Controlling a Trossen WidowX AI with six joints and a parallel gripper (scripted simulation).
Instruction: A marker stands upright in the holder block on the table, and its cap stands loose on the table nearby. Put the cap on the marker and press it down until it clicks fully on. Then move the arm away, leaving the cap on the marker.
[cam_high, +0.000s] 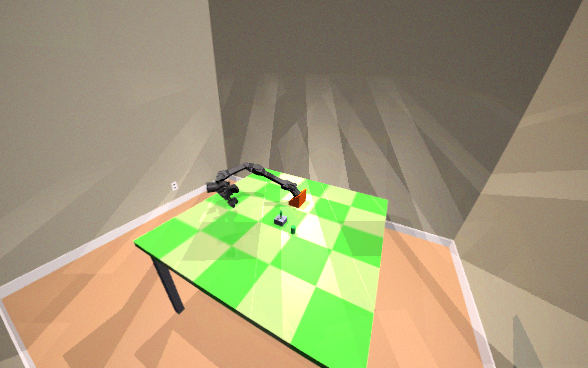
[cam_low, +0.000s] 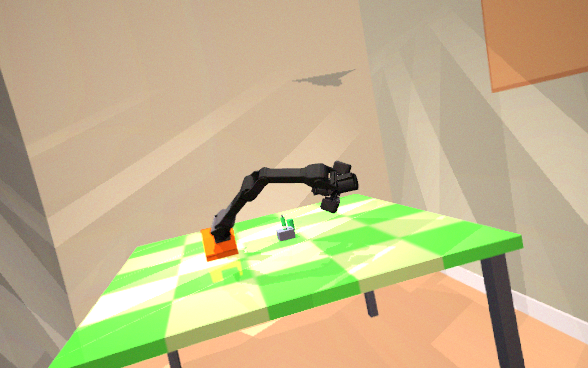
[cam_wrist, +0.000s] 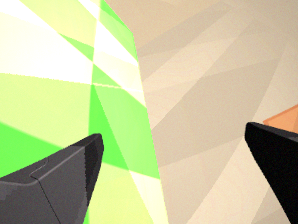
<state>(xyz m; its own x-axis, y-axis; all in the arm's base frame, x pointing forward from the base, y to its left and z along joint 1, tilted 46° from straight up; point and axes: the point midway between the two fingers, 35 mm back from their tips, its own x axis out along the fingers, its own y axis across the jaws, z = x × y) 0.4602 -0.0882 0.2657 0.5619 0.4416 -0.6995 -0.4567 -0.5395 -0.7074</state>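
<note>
A grey holder block stands on the table, with a thin green marker upright in it. The green cap stands upright on the table a short way from the block, apart from the marker. In the exterior view it shows just behind the block, which hides its lower part. My gripper is open and empty, raised above the table and well to the side of the block. Neither marker nor cap shows in the wrist view.
The arm's orange base stands on the green and cream checked table. The wrist view shows the table's edge at the left and the wall beyond it.
</note>
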